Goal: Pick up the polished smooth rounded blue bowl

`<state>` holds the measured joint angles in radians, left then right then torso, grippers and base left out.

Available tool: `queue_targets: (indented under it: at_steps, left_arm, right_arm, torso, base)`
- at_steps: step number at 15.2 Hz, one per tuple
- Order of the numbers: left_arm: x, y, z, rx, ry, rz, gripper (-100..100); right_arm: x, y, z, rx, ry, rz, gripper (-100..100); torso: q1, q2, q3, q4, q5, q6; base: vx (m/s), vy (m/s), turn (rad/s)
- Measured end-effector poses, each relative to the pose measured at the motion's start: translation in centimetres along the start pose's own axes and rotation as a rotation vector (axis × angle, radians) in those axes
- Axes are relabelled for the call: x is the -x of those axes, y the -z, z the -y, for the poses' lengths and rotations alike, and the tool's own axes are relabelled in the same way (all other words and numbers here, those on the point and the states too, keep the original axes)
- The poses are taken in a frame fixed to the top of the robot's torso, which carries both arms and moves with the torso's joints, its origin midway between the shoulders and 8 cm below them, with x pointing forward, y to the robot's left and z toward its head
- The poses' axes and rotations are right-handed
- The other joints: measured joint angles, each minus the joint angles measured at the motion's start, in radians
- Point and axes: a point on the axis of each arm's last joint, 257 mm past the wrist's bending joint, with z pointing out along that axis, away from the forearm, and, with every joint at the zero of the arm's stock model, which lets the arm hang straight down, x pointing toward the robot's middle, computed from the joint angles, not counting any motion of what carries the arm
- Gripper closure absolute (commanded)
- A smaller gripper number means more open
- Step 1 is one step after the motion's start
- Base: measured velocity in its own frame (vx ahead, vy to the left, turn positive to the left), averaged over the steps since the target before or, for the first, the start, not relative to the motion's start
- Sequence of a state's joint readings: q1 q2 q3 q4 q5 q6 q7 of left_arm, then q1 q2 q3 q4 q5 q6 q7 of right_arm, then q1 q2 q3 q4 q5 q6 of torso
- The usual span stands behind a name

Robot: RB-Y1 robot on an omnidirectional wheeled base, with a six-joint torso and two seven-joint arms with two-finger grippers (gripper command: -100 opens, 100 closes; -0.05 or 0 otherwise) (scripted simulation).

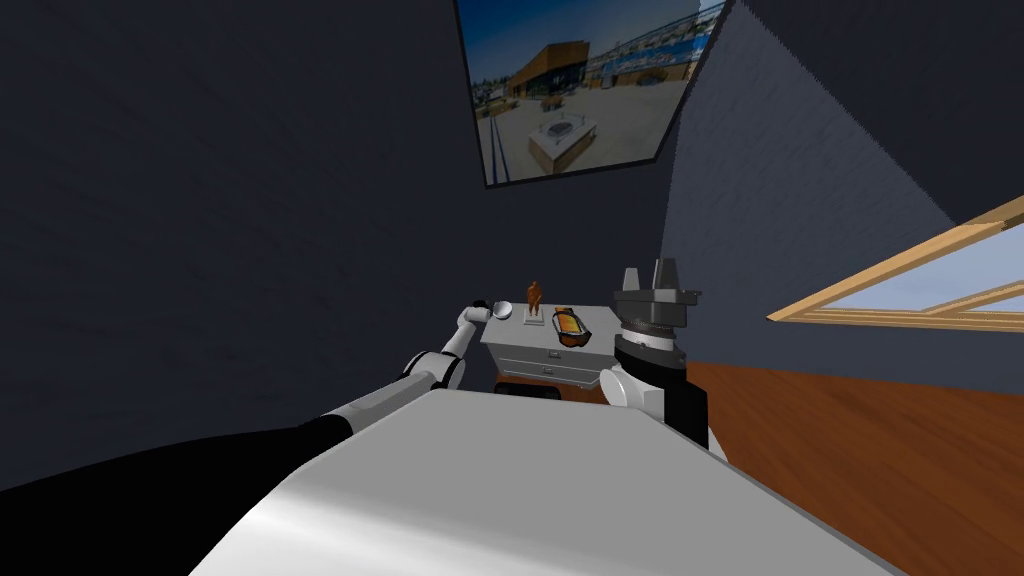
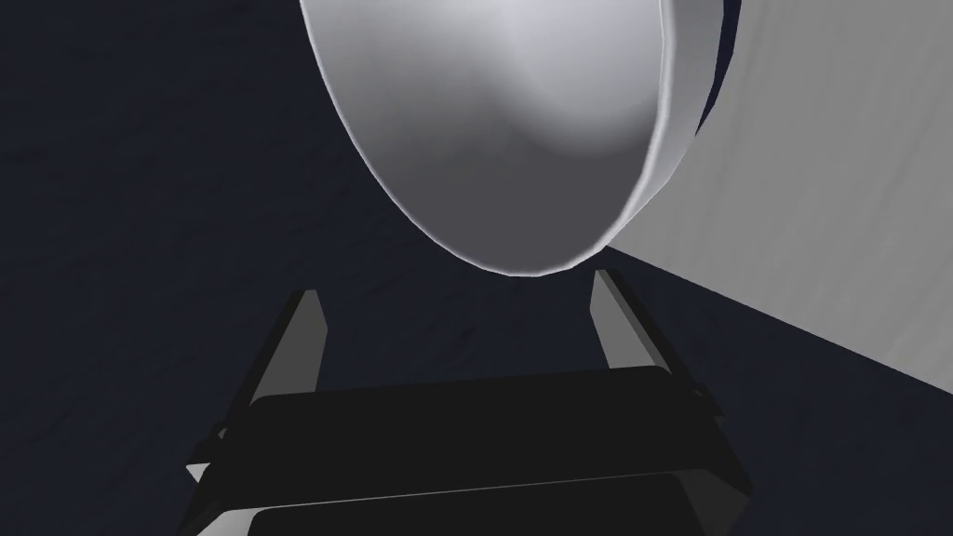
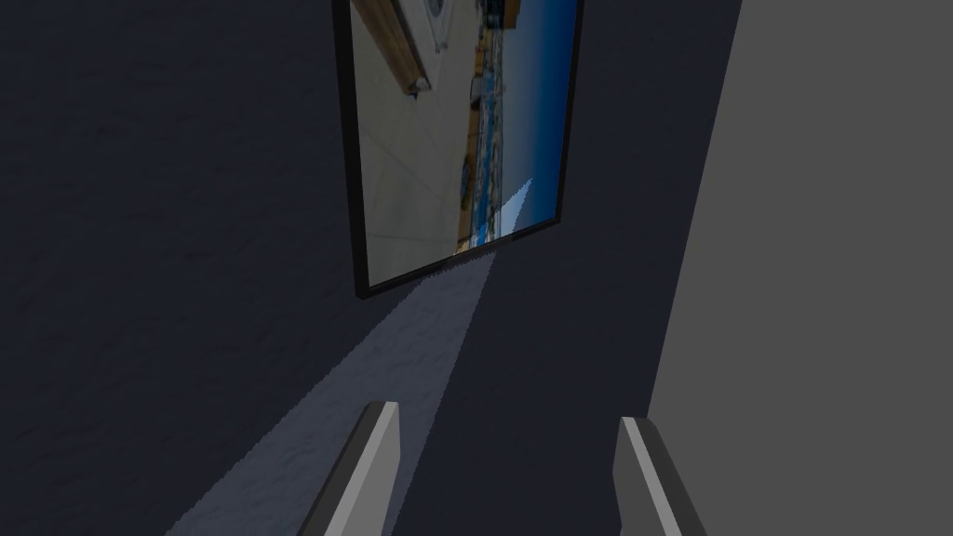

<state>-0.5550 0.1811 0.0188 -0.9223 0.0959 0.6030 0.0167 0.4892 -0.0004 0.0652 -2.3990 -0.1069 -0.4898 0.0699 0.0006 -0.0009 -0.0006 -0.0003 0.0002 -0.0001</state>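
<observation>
Left gripper (image 2: 456, 287) is out ahead at the far-left corner of a grey cabinet (image 1: 545, 352) with two drawer fronts. Its fingers (image 2: 302, 340) are spread wide, with nothing between them. The bowl (image 2: 503, 121) sits just past the fingertips, its hollow turned toward the wrist camera. The inside reads pale grey-white, smooth and rounded, and a thin dark blue sliver shows behind the rim on the side away from the dark wall (image 2: 140, 186). The nearest part of the rim comes very close to one fingertip; whether they touch cannot be told. A flat grey plane (image 2: 838, 186) lies beside the bowl, opposite the wall. In the head view the bowl is a small pale round at the cabinet's left corner, at 9 o'clock from an orange-brown figurine (image 1: 534, 296) standing upright on a pale base. Whether the bowl rests on the cabinet top or sits just off its edge cannot be told. A shallow oval tray (image 1: 570, 327), dark-rimmed with an orange inside, lies on the cabinet top at 4 o'clock from the figurine, near it but apart. Right gripper (image 1: 648, 272) is held upright at 3 o'clock from the cabinet, well apart from the bowl. Its two blades are parted and hold nothing.
</observation>
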Motion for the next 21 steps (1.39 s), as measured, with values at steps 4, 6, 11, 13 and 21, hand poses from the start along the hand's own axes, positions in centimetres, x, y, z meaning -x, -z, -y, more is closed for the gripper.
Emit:
queue_targets:
  at_steps: [4,6,11,13,21]
  left_arm:
    - [-0.7,-0.5,-1.1,0.089,0.002,-0.008,-100]
    - [-0.9,-0.6,-2.0,0.138,0.003,-0.01,-100]
    - [-2.0,-0.5,-3.2,0.247,0.003,-0.018,-100]
    - [-2.5,-0.2,-3.6,0.294,0.003,-0.022,-100]
    - [-3.7,0.8,-5.5,0.444,-0.002,-0.027,-100]
  right_arm:
    - [0.0,0.0,0.0,0.0,0.0,0.0,0]
    - [0.0,0.0,0.0,0.0,0.0,0.0,0]
    - [0.0,0.0,0.0,0.0,0.0,0.0,0]
    - [0.0,0.0,0.0,0.0,0.0,0.0,0]
    - [0.0,0.0,0.0,0.0,0.0,0.0,0]
  torso:
    - [0.0,0.0,0.0,0.0,0.0,0.0]
    - [0.0,0.0,0.0,0.0,0.0,0.0]
    - [0.0,0.0,0.0,0.0,0.0,0.0]
    - [0.0,-0.001,0.0,0.0,0.0,0.0]
    - [-0.001,-0.001,0.0,0.0,0.0,0.0]
  base:
    - [0.011,0.013,-0.028]
    - [0.01,0.01,-0.019]
    - [0.014,0.01,-0.031]
    - [0.017,0.009,-0.025]
    - [0.013,0.005,-0.024]
